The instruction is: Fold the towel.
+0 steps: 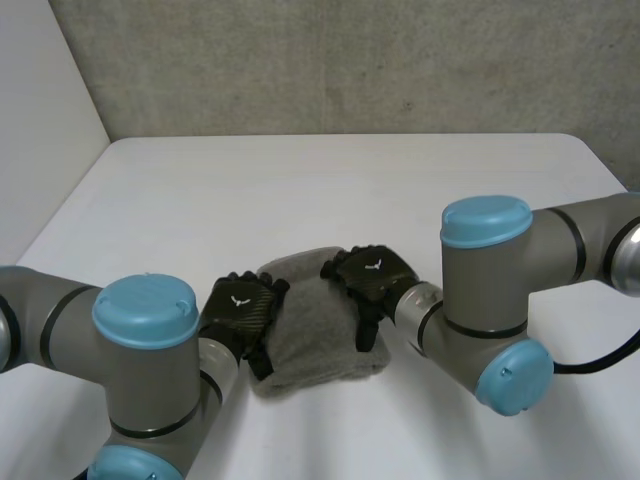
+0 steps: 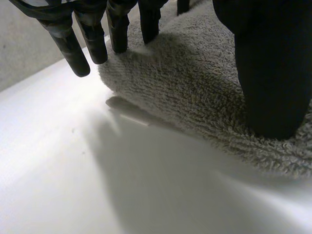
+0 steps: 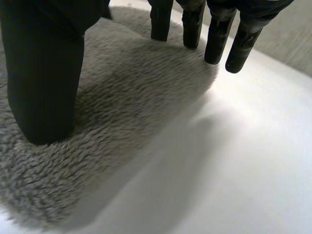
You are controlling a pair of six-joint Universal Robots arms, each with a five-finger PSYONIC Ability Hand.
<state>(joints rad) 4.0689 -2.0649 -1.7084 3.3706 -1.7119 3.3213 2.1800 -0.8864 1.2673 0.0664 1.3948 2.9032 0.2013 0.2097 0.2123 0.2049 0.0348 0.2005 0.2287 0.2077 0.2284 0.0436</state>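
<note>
While your hands press down, grey towel [image 1: 315, 330] lies folded small near table [image 1: 300, 190] front edge, midway. Left hand [image 1: 238, 312] on its left edge, right hand [image 1: 372, 275] on right edge (fingers straight, spread, nothing pinched), probably flattening fold.

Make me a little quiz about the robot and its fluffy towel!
1. True or false: the towel is red.
2. Where is the left hand? A: on the towel's edge. B: in the towel's middle. C: high above the towel.
3. Fill in: the fingers of the right hand are ____, not curled.
Key: 1 false, it is grey. 2 A. 3 straight.
</note>
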